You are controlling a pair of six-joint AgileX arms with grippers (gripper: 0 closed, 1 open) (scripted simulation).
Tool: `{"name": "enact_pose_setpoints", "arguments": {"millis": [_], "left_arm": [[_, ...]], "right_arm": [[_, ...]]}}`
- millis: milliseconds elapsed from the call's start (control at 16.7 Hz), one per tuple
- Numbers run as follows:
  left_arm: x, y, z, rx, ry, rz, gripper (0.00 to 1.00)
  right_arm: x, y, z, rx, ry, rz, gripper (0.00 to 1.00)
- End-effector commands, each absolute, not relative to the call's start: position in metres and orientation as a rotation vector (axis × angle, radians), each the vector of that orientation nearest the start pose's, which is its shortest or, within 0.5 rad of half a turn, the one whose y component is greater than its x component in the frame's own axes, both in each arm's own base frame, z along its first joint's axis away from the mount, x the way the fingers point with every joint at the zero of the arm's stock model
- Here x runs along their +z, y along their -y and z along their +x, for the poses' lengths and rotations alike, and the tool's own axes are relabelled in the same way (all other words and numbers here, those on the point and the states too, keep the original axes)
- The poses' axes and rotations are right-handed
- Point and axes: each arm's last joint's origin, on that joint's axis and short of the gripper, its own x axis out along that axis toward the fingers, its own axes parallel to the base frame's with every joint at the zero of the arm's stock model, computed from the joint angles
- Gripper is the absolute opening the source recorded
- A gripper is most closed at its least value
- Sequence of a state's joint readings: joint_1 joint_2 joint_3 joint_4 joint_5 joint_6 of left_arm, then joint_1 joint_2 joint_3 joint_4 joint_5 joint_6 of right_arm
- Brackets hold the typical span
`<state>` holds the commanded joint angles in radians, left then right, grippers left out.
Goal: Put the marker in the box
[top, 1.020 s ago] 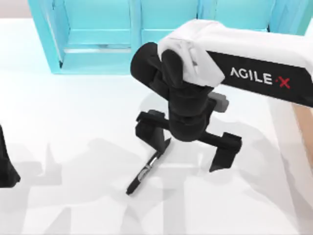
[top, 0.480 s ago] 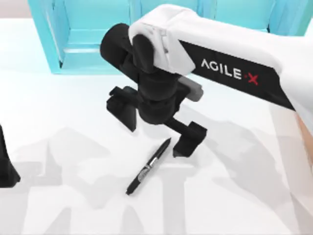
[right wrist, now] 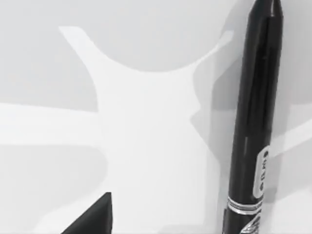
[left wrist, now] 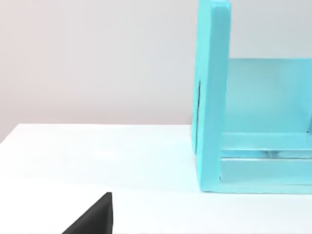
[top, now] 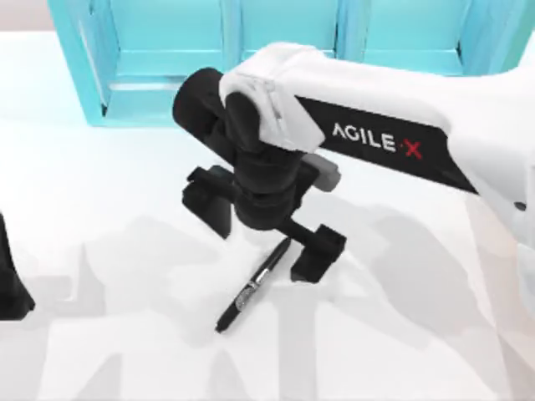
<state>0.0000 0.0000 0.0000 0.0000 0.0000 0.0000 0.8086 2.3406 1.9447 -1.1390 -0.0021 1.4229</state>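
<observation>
Presently the marker point(top: 253, 286) is being approached by the right gripper point(top: 266, 236), jaws spread; lowering astride it is needed next.

The marker point(top: 253, 286) is showing black with silver bands and a silver clip. The counter point(top: 125, 209) is looking white, the shelf unit point(top: 167, 50) turquoise. The right claw point(top: 263, 238) is showing black below a white arm lettered white-and-red.
</observation>
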Motion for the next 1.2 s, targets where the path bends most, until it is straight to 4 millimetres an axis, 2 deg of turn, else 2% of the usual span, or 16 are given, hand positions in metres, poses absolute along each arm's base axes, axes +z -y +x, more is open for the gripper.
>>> {"name": "enact_pose_setpoints", "arguments": {"millis": [180,300,600,1200], "left_arm": [[0.16,0.001,0.106,0.0,0.0,0.0,1.0],[0.16,0.001,0.106,0.0,0.0,0.0,1.0],[0.16,0.001,0.106,0.0,0.0,0.0,1.0],[0.16,0.001,0.106,0.0,0.0,0.0,1.0]], "right_arm": [[0.111,-0.34,0.316,-0.438,-1.505,0.505,1.0],[0.092,-0.34,0.315,-0.442,-1.507,0.502,1.0],[0.087,-0.339,0.314,-0.444,-1.509,0.5,1.0],[0.087,-0.339,0.314,-0.444,-1.509,0.5,0.25]]}}
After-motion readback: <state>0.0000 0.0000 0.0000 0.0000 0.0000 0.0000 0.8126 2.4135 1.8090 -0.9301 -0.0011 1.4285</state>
